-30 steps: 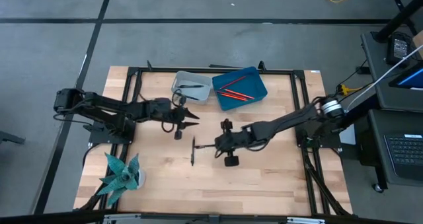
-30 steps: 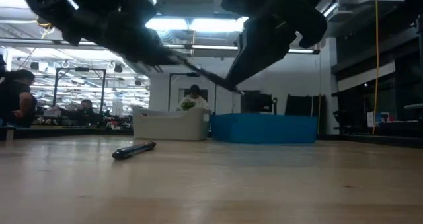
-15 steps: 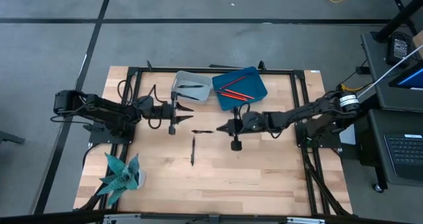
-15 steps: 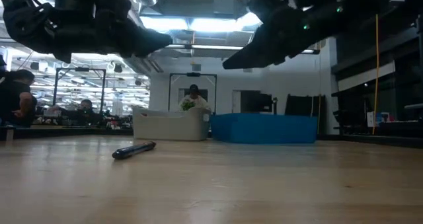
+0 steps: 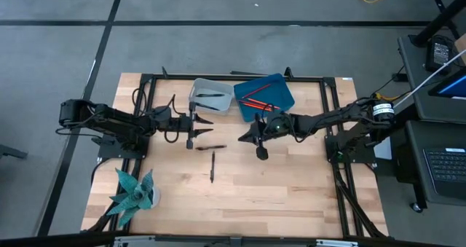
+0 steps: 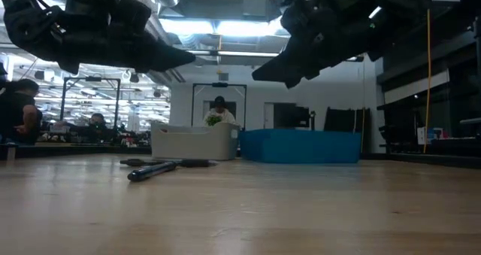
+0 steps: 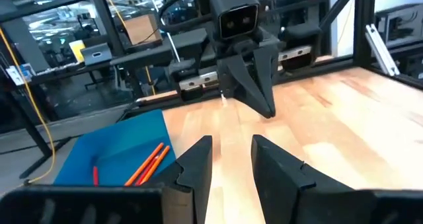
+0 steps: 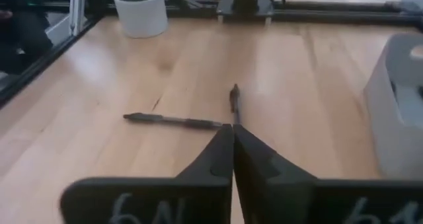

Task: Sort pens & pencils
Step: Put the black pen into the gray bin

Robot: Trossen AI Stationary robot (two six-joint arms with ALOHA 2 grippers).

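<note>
Two black pens lie flat on the wooden table: one [image 5: 212, 166] points toward the near edge, the other [image 5: 211, 147] lies crosswise just beyond it. Both also show in the low view, as the nearer pen [image 6: 152, 170] and the farther pen [image 6: 169, 162]. Another pen [image 5: 211, 95] lies in the grey bin [image 5: 198, 87]. Red pencils [image 5: 256, 100] lie in the blue bin [image 5: 280, 83]. My right gripper [image 5: 243, 138] hovers shut and holds nothing, right of the crosswise pen [image 8: 233, 102]. My left gripper [image 7: 228, 148] hangs open above the table, left of the pens.
A teal plant in a white pot [image 5: 138, 192] stands at the near left corner. A black frame [image 5: 145, 79] runs around the table. The two bins sit side by side at the far edge. Bare wood [image 5: 291, 196] fills the near right part. People show in the room behind.
My right gripper has gone toward the far edge, tipping up toward level. The pen it carried has left its fingers and now lies on the table beyond the other pen. My left gripper has drawn back a little toward the left.
</note>
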